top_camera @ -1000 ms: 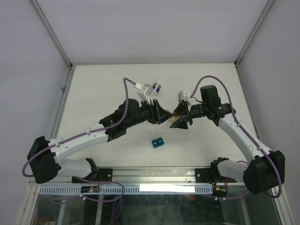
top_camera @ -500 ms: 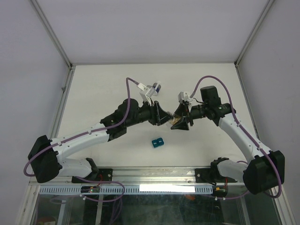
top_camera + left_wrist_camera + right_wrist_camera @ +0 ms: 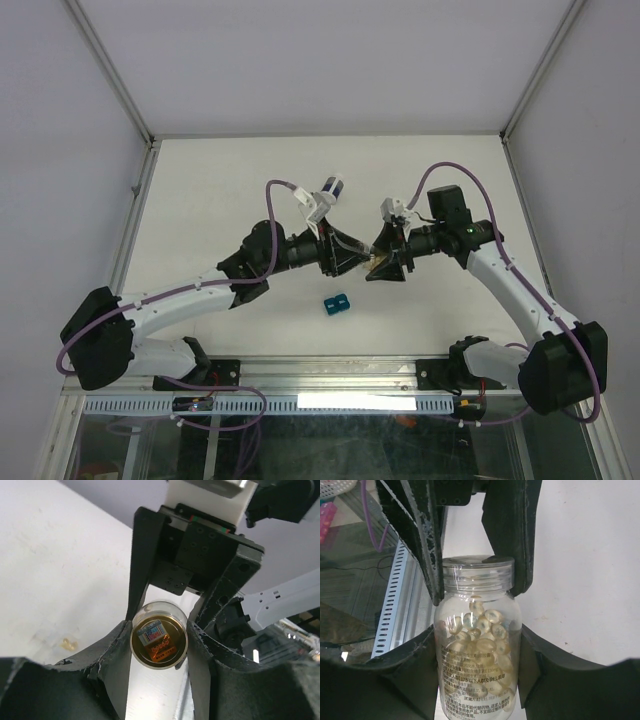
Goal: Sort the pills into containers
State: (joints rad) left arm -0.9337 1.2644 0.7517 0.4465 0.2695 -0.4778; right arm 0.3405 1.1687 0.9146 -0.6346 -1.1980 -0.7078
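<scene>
Since a second ago the left arm has dropped its forearm lower and rolled its wrist, and the left gripper [image 3: 352, 256] has narrowed onto the end of the bottle [image 3: 477, 680].

The pills [image 3: 481, 630] are pale yellow oval capsules, heaped inside this clear plastic bottle, which has fine print on its lower wall. The right gripper [image 3: 479, 637] grips the bottle's body, with its two padded fingers pressed against opposite sides of the wall and the jaws standing partly apart around its width. From the far end, the left gripper's dark fingers [image 3: 427, 540] flank the clear cap [image 3: 477, 570], one on each side and touching it. In the left wrist view the bottle's round end sits tight between that gripper's own pads [image 3: 114, 650], an orange label shows through the plastic, and the right gripper's body lies straight beyond it.

Seen from above, the two grippers meet nose to nose over the table [image 3: 200, 180], with the bottle an orange glint between them. A small teal block [image 3: 335, 303] lies on the table near the grippers, on the side towards the arm bases. A white jar with a dark-blue band [image 3: 334, 186] lies on its side beyond the left gripper.
</scene>
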